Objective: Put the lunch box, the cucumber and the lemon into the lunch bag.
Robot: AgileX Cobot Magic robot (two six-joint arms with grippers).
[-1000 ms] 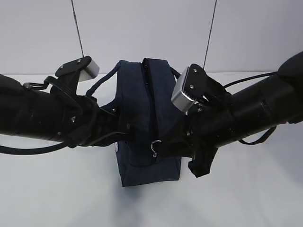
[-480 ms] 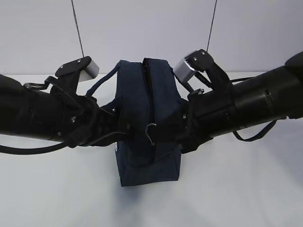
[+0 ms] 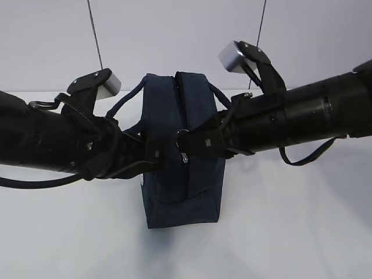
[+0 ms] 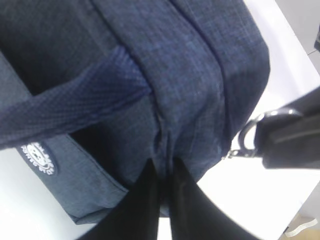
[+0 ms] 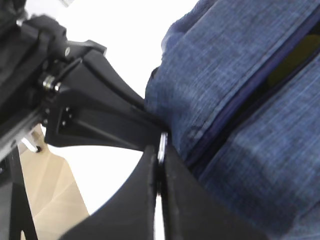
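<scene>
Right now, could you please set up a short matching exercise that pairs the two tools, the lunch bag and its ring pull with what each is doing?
Things:
1. left tool
2. right tool
3. lunch bag
4. metal ring pull

States:
A. stands upright on the white table
B. pinches a fold of navy fabric
C. clamped by a tool, at the end of the zipper
D. closed on the ring

Pairs: 1-B, 2-D, 3-A, 4-C

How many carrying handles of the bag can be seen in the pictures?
2. One handle loops out on the left side of the bag, above the left arm. The other handle is on the right side, partly hidden behind the right arm.
</scene>
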